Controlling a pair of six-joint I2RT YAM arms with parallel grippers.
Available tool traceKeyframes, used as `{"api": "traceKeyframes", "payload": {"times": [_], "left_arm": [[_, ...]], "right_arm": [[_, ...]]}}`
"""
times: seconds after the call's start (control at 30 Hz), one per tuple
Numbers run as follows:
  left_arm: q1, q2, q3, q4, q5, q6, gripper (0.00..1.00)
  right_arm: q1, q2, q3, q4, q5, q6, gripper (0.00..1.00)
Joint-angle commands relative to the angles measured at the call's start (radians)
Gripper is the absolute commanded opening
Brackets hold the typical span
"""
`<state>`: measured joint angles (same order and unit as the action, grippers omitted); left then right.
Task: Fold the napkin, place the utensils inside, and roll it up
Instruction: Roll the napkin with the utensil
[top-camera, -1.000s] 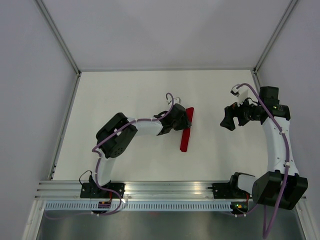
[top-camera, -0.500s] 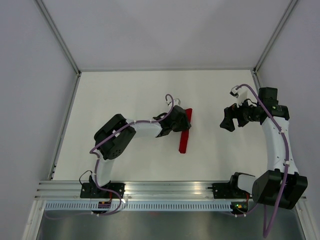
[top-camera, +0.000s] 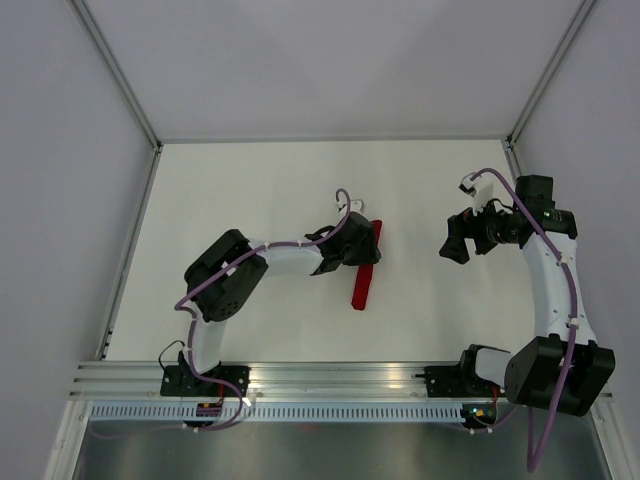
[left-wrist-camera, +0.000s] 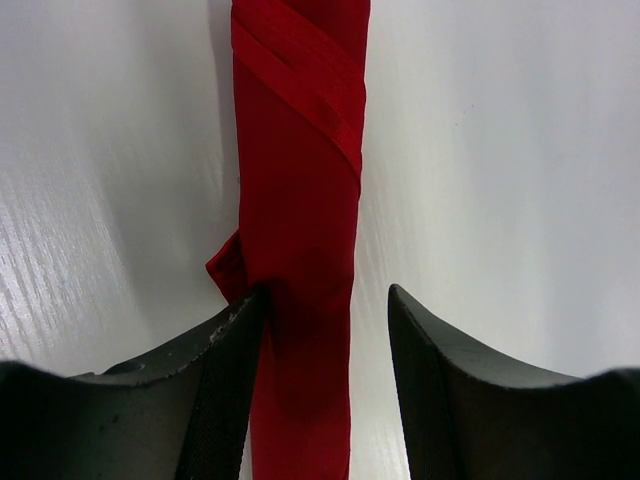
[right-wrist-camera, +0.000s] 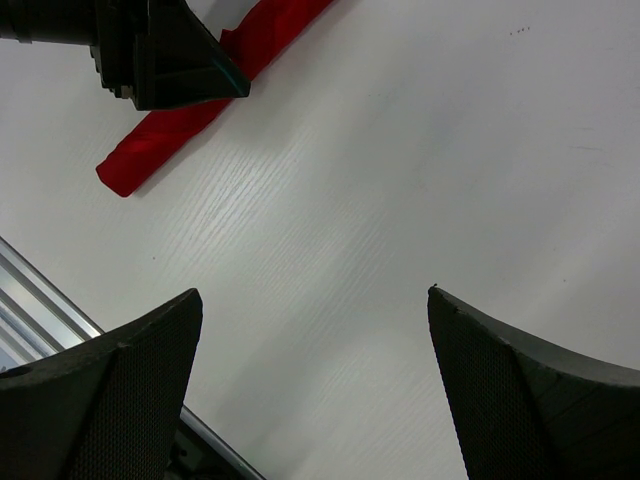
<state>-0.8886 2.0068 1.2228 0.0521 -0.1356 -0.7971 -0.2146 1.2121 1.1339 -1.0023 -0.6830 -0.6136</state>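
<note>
Napkin (left-wrist-camera: 300, 180) lies on the tabletop (right-wrist-camera: 450, 150) as a tight roll. Your left tool (left-wrist-camera: 326, 340) straddles its middle, released, with a gap at one finger, so it likely just guards the roll. Right tool (right-wrist-camera: 311, 300) gapes, parked well clear. Utensils not visible.

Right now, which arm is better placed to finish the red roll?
Left. The left gripper straddles the napkin roll, a finger on each side. The right gripper hangs open, well off to the side.
</note>
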Motion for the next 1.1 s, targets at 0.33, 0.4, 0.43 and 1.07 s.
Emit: {"api": "traceKeyframes", "payload": {"times": [0.33, 0.4, 0.43, 1.07], "left_arm": [[-0.001, -0.043, -0.029, -0.058, 0.080, 0.079, 0.61], [0.004, -0.060, -0.040, -0.058, 0.087, 0.072, 0.61], [0.005, -0.065, -0.042, -0.058, 0.091, 0.072, 0.61], [0.125, -0.195, -0.134, -0.015, 0.169, 0.091, 0.65]], "right_arm": [[-0.005, 0.006, -0.014, 0.016, 0.003, -0.003, 0.98], [-0.005, 0.004, -0.016, 0.016, 0.003, -0.003, 0.98], [-0.005, 0.003, -0.016, 0.014, 0.003, -0.005, 0.98], [-0.005, 0.021, -0.014, 0.016, 0.002, -0.002, 0.98]]}}
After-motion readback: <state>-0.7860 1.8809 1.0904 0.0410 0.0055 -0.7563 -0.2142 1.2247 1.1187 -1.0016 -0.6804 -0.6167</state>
